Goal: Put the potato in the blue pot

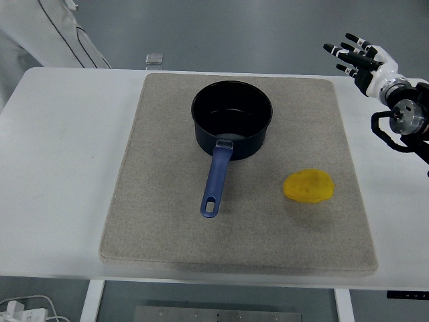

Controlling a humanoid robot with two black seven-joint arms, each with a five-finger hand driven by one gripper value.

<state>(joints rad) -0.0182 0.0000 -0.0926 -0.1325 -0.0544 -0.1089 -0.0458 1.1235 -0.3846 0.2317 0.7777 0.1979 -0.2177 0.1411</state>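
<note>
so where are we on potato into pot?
Nothing done yet. The potato lies on the mat, to the right of the pot's handle and apart from it; the pot is empty. The right hand hovers open at the table's far right edge, holding nothing. Reach, grasp, lift and drop all remain.
</note>
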